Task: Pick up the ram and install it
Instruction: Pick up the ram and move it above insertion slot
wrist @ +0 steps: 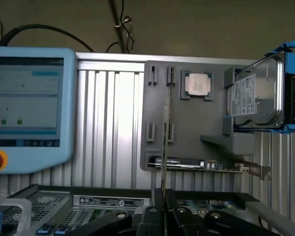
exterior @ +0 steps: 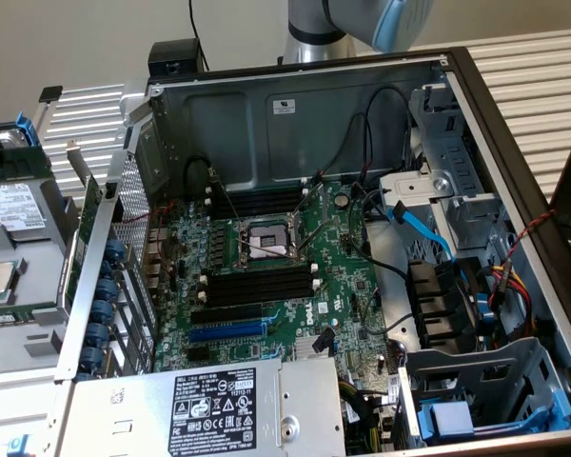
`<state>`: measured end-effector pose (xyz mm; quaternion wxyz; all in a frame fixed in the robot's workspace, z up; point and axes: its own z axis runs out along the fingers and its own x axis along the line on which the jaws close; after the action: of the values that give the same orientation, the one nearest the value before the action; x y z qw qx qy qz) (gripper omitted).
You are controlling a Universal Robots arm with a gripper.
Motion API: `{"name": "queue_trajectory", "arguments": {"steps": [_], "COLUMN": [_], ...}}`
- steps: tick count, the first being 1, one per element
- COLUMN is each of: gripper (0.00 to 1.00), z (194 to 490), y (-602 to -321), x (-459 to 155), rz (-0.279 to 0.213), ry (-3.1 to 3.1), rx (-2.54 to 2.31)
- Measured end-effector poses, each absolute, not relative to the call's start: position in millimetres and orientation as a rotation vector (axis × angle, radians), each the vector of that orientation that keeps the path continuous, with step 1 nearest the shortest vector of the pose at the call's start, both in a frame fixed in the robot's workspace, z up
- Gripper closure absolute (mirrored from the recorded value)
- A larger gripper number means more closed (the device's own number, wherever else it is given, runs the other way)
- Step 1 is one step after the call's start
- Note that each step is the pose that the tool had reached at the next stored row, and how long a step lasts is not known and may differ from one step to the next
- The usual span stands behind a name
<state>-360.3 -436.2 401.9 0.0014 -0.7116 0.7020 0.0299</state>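
In the wrist view the ram point(wrist: 164, 142) shows edge-on as a long thin stick rising from between my gripper's point(wrist: 163, 197) black fingers point(wrist: 152, 214), which are shut on its lower end. It is held in the air in front of a grey parts holder point(wrist: 196, 123). The exterior view has the open computer case point(exterior: 514, 143) with its green motherboard point(exterior: 347, 276). Empty black memory slots point(exterior: 259, 286) lie below the CPU socket point(exterior: 266, 243), with more slots point(exterior: 262, 202) above it. Part of the arm point(exterior: 362, 24) hangs over the case's far wall.
The holder carries a CPU point(wrist: 197, 84), a hard drive in a blue frame point(wrist: 258, 93) and a card point(wrist: 187, 163). A teach pendant point(wrist: 24, 108) stands beside it. In the case are a blue expansion slot point(exterior: 226, 333), power supply point(exterior: 209, 400), drive cage point(exterior: 485, 381) and loose cables point(exterior: 409, 214).
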Motion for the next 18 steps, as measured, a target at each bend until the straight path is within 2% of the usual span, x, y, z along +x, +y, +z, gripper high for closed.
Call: {"name": "queue_trajectory", "arguments": {"steps": [7, 18], "gripper": [0.87, 0.87], "z": [404, 414], "y": [-436, -435], "x": [-344, -302], "rz": [0.116, 0.117], "ry": [2.216, 2.220], "rx": [-2.245, -2.249]}}
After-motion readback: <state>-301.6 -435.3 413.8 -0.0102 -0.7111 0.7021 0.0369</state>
